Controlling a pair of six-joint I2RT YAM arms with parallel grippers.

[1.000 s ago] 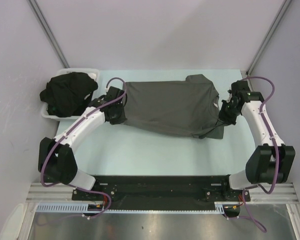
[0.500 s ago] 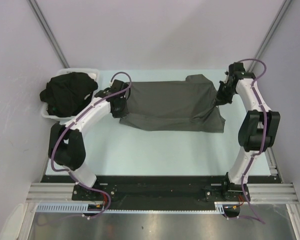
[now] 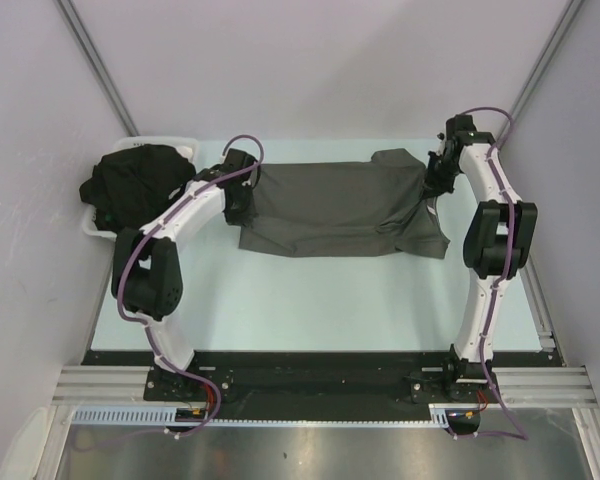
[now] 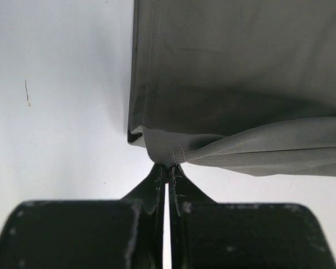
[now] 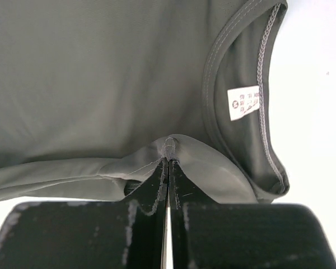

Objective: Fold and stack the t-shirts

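Observation:
A charcoal grey t-shirt (image 3: 335, 208) lies spread across the far half of the table, its near part doubled back over itself. My left gripper (image 3: 242, 196) is shut on the hem corner (image 4: 163, 152) at the shirt's left end. My right gripper (image 3: 435, 186) is shut on a pinch of cloth (image 5: 169, 147) beside the collar (image 5: 235, 89), where a white label (image 5: 242, 103) shows. Both pinched edges hang slightly above the table. A heap of black t-shirts (image 3: 138, 185) fills the white tray at the far left.
The white tray (image 3: 92, 226) stands against the left wall at the table's far corner. Grey walls close in the table on the left, back and right. The pale table top (image 3: 310, 300) stretches bare between the shirt and the arms' black base rail (image 3: 310, 372).
Both arms have carried the near edge of the grey t-shirt toward the far side, folding it over. The shirt now looks shorter front to back. Both grips stayed shut.

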